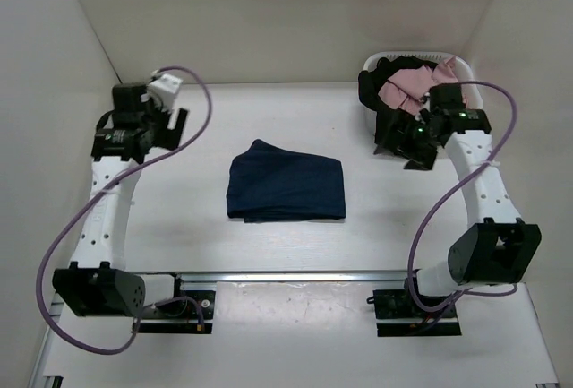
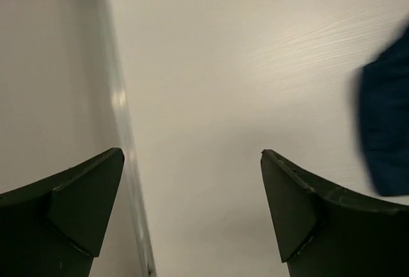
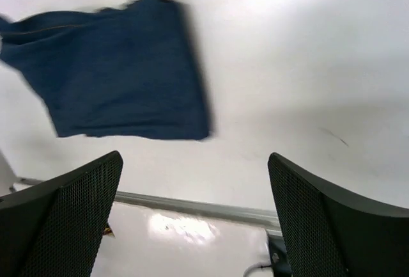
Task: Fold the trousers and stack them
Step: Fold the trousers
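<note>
White-walled enclosure around a pale worktop (image 1: 286, 110), with a metal rail (image 1: 295, 274) along its near edge.

Item 1: trousers (image 1: 286, 188). Dark navy denim at the middle of the worktop. They lie flat as a compact, roughly rectangular folded packet, and nothing touches them. No waistband patch shows.

Item 2: left gripper (image 2: 192, 162). Raised near the far-left corner, fingers spread wide with nothing between them. The trousers show only at the right margin of its wrist view.

Item 3: right gripper (image 3: 195, 162). Raised near the far-right corner, just beside the basket, fingers spread wide and empty. It is well apart from the trousers.

Item 4: basket (image 1: 412, 55). White, at the far-right corner. It holds a black garment (image 1: 369, 88) and a pink garment (image 1: 403, 88), heaped up to its rim.

Step in hand (judgement): the folding looks finished. Both arms stand clear of the cloth, so this reads as the release after the last fold, and only the stacking is left.

Next move (judgement): no stacking place can be made out. If the packet has to be shifted, each gripper needs to come down on an opposite edge. Each must pinch through every layer, and the two must lift level together so the soft folds do not fall open.
</note>
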Controlling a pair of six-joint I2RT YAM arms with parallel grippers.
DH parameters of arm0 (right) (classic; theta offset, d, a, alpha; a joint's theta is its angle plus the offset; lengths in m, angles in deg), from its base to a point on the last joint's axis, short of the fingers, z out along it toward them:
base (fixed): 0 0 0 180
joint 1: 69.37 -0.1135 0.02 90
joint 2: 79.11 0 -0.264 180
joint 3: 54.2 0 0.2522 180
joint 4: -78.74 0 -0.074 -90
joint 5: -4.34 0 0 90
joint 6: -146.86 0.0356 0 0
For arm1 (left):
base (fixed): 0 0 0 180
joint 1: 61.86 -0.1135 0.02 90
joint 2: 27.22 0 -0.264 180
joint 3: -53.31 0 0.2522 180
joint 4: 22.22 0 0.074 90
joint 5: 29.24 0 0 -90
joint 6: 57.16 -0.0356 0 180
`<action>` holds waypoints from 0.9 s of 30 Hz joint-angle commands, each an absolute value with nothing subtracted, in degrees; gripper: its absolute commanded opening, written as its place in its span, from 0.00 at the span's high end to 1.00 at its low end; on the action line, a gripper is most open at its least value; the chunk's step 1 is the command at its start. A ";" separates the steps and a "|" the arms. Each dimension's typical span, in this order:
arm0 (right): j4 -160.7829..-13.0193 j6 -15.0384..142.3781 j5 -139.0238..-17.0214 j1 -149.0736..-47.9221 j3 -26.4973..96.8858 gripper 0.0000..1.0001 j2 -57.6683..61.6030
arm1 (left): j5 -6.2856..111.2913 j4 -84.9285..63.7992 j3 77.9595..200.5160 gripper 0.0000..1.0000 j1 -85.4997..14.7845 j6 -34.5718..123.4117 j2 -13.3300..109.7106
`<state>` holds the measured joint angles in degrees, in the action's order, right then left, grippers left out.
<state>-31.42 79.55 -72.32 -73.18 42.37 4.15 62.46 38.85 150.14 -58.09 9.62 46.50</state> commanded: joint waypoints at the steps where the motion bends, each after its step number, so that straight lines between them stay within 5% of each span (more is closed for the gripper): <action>1: -20.88 75.22 -77.66 -66.42 42.97 0.01 0.79 | 74.56 42.08 142.06 0.00 -67.28 12.10 43.55; 9: -20.78 73.90 -85.22 -58.91 41.83 0.01 -4.05 | 70.63 42.08 124.30 0.00 -86.35 17.01 32.47; 27: -23.07 73.56 -85.49 -58.91 37.34 0.01 -9.77 | 64.45 44.27 124.99 0.00 -90.60 18.25 31.76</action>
